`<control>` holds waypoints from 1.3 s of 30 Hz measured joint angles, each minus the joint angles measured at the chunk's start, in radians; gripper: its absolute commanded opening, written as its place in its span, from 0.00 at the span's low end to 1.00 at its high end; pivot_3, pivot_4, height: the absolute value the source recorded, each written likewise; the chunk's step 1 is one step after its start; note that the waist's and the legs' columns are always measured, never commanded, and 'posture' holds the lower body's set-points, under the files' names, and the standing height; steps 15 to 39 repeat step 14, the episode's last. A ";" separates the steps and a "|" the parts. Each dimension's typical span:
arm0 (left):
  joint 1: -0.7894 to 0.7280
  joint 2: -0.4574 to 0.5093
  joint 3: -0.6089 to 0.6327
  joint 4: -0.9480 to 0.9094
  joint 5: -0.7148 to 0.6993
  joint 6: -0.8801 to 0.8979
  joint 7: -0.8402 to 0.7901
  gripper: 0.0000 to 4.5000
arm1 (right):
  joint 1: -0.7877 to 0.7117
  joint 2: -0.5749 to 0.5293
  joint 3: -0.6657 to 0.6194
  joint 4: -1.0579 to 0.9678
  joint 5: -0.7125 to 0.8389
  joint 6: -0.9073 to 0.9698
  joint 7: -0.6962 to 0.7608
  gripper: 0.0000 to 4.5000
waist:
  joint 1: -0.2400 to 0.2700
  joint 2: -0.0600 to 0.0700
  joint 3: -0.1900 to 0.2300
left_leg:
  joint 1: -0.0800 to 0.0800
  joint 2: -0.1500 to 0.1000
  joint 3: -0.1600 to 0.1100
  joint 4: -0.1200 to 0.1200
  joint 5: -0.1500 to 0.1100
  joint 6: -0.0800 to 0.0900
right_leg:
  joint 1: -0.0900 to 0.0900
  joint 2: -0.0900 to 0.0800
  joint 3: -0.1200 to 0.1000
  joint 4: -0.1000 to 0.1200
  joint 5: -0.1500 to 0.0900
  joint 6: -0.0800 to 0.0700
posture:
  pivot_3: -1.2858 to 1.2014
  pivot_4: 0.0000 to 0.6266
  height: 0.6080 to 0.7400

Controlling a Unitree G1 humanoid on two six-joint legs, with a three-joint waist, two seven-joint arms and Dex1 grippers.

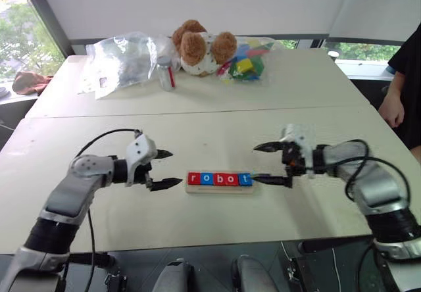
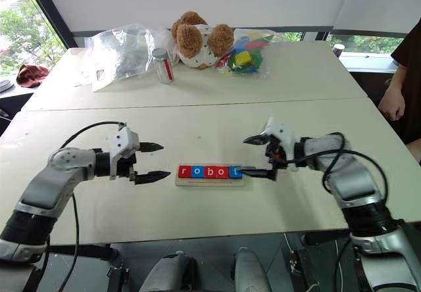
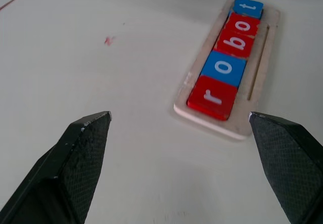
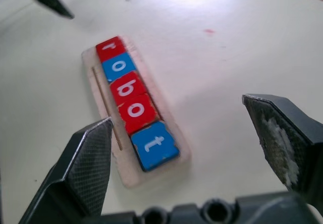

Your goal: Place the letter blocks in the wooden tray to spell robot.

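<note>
Five letter blocks (image 1: 219, 179) lie in a row in the wooden tray (image 1: 219, 189) at the front middle of the table. They read r, o, b, o, t: red, blue, red, red, blue. My left gripper (image 1: 175, 168) is open just left of the tray's r end, holding nothing. At the t end, on the right, my right gripper (image 1: 255, 163) is open and empty, its lower finger close to the blue t block (image 4: 154, 146). In the left wrist view the red r block (image 3: 212, 97) lies nearest, between the fingers (image 3: 83, 148).
At the table's far side sit a brown teddy bear (image 1: 200, 45), a bag of coloured toy blocks (image 1: 247, 62), a clear plastic bag (image 1: 122, 58) and a small jar (image 1: 165, 73). A person (image 1: 402, 75) stands at the right edge. A seam crosses between the two tables.
</note>
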 measured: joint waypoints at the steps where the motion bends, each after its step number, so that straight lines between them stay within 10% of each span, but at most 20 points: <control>1: 0.036 0.016 0.029 -0.009 -0.017 0.021 0.003 1.00 | 0.042 -0.021 -0.048 -0.020 0.030 0.057 -0.012 0.99 | 0.002 0.000 0.000 | 0.000 0.000 0.000 0.000 0.000 0.000 | 0.000 0.000 0.000 0.000 0.000 0.000 | 0.52 0.24 1.00; 11: 0.297 0.110 0.147 -0.085 -0.064 0.087 0.009 1.00 | 0.399 -0.145 -0.218 -0.115 0.090 0.189 -0.053 0.99 | -0.001 0.001 -0.001 | 0.002 0.000 0.001 0.000 0.000 0.000 | 0.003 -0.002 0.000 -0.001 0.001 -0.002 | 0.52 0.24 1.00; 39: 0.312 0.110 0.164 -0.075 -0.060 0.061 0.015 1.00 | 0.375 -0.145 -0.183 -0.104 0.084 0.158 -0.061 0.99 | -0.005 0.002 -0.001 | 0.002 0.000 0.001 0.000 0.000 0.000 | 0.002 -0.002 0.000 -0.001 0.001 -0.002 | 0.52 0.24 1.00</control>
